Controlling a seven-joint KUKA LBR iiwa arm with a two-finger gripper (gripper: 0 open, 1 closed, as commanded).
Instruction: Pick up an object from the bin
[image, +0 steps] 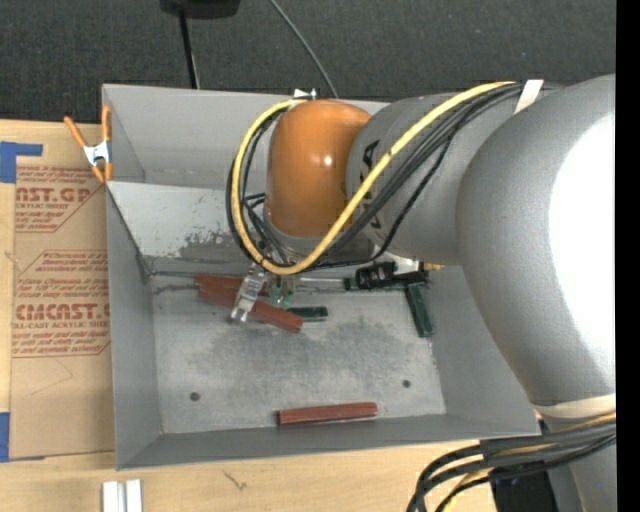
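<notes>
My gripper (245, 300) reaches down under the orange wrist cover in the middle of the bin, toward the back. It stands right on a reddish-brown flat bar (214, 290) that lies slanted on the bin floor, with the bar's other end (278, 318) showing to the gripper's right. The view does not show whether the bar is gripped. A small dark green piece (312, 313) lies just right of the gripper.
A second reddish-brown bar (327, 413) lies flat along the bin's front wall. A dark green bar and a black-handled tool lie at the right, partly under the arm. The arm covers the bin's back right part.
</notes>
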